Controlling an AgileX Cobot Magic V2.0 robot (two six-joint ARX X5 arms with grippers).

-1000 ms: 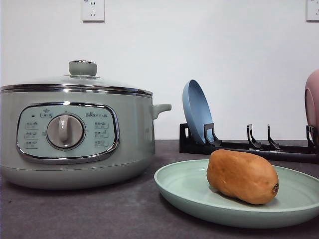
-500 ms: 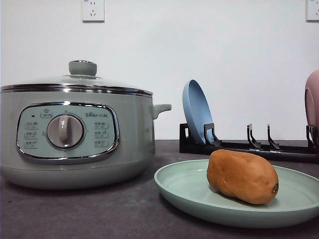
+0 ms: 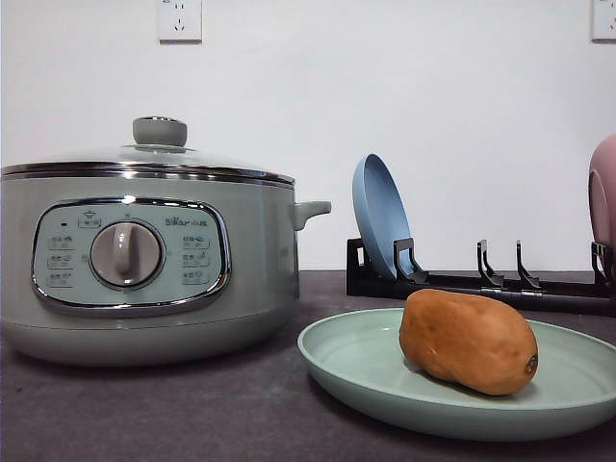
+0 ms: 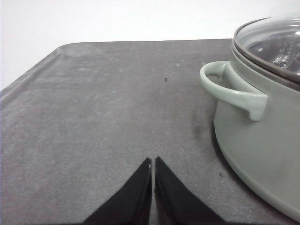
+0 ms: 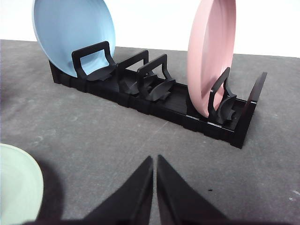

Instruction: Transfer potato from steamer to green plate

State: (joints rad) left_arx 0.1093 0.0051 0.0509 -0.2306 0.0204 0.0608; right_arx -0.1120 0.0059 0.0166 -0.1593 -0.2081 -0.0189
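Left wrist view: my left claw (image 4: 153, 161) is pinched closed and empty over bare table (image 4: 93, 117), beside the steamer (image 4: 262, 140), whose lid is on. My right claw (image 5: 155, 160) is likewise closed and empty, facing the dish rack (image 5: 154, 101). The potato (image 3: 469, 341) lies on the green plate (image 3: 356, 366). Judgement: transfer done; next move calls only for holding clear.

Likely kitchen, steamer (image 3: 144, 255), dish rack (image 5: 154, 98)

Front camera sits low, near the steamer (image 3: 144, 260); wrist cameras look along the table (image 4: 93, 103), sharing it
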